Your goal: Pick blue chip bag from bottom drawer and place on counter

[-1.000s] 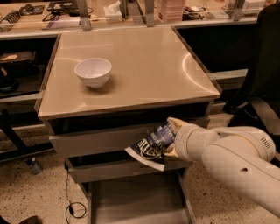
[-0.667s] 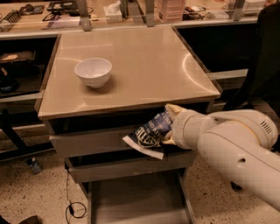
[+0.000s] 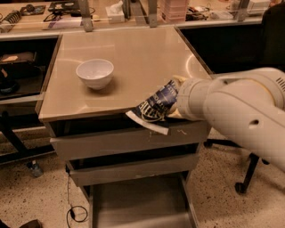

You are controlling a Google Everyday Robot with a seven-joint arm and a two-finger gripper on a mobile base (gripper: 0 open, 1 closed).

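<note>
Currently gripper (image 3: 174, 97) clamping blue chip bag (image 3: 156, 106) over front edge of counter (image 3: 133, 58), white bowl (image 3: 95, 73) sitting on counter, bottom drawer (image 3: 138, 205) standing open below.

Robotics lab or workshop-style office. Evidence: speckled terrazzo floor (image 3: 35, 196); long wooden desk (image 3: 40, 24) along the back wall, strewn with cables and small gear, plus a tissue box (image 3: 116, 12); castor chair base (image 3: 242, 178) at right; metal drawer cabinet (image 3: 133, 142) with beige worktop (image 3: 133, 58); loose cable (image 3: 73, 210) on the floor. White robot arm (image 3: 240, 107), its gripper (image 3: 173, 99) at the worktop's front edge, clamping a blue chip bag (image 3: 156, 104).
</note>
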